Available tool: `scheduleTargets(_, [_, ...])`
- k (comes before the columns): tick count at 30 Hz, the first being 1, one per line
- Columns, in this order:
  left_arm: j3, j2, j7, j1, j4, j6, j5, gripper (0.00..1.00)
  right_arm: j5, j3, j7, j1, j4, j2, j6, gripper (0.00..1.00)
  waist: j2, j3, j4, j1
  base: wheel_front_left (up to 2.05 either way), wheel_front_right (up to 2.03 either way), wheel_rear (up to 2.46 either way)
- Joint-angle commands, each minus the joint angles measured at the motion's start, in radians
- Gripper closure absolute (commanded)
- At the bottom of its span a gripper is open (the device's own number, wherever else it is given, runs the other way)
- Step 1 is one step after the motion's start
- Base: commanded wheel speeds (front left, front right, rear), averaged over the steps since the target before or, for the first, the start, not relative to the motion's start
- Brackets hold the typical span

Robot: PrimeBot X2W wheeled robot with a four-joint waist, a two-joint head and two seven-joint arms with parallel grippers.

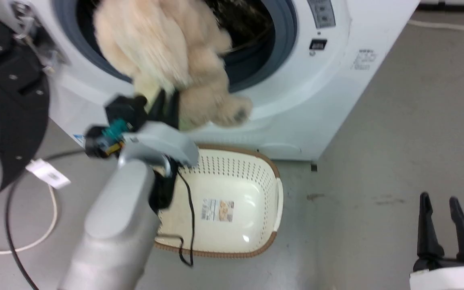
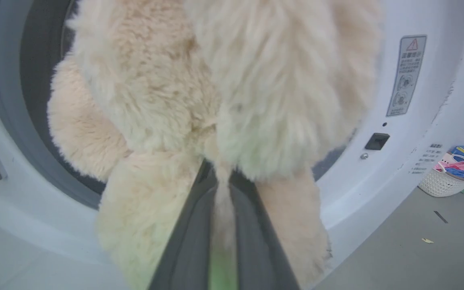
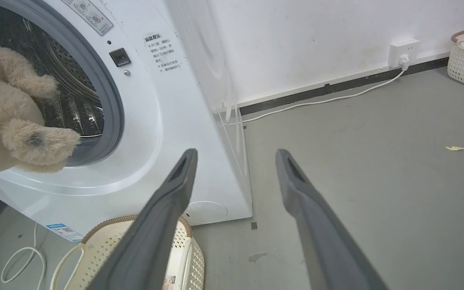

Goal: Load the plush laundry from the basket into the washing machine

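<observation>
Your left end effector (image 1: 166, 102) is pinched shut on the plush laundry (image 1: 163, 48), whose length runs from it toward the frame's top, half through the mouth of the washing machine (image 1: 336, 100). Your right end effector (image 1: 439, 198) gapes wide at lower right, well apart.

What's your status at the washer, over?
Left hand shut on plush toy. Toy part-way into washing machine mouth, legs hanging outside. Right hand open, idle. Door open, basket below, nothing seen in the way.

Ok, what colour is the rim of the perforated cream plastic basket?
Brown, woven-look basket rim; best in head view.
</observation>
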Motion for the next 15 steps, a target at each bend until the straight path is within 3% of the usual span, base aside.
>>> scheduleTargets(1, [0.019,0.010,-0.013,-0.043,-0.006,-0.003,0.007,1.00,-0.004,0.000,-0.004,-0.024,-0.010,0.000,-0.001,0.00,-0.0001,0.042,-0.020,-0.0001,0.00,0.00,0.00])
scheduleTargets(15, [0.114,0.091,-0.013,-0.301,0.107,-0.040,0.036,1.00,0.016,0.015,-0.004,-0.092,-0.048,0.000,-0.001,0.00,-0.0001,0.217,-0.115,-0.0001,0.00,0.00,0.00])
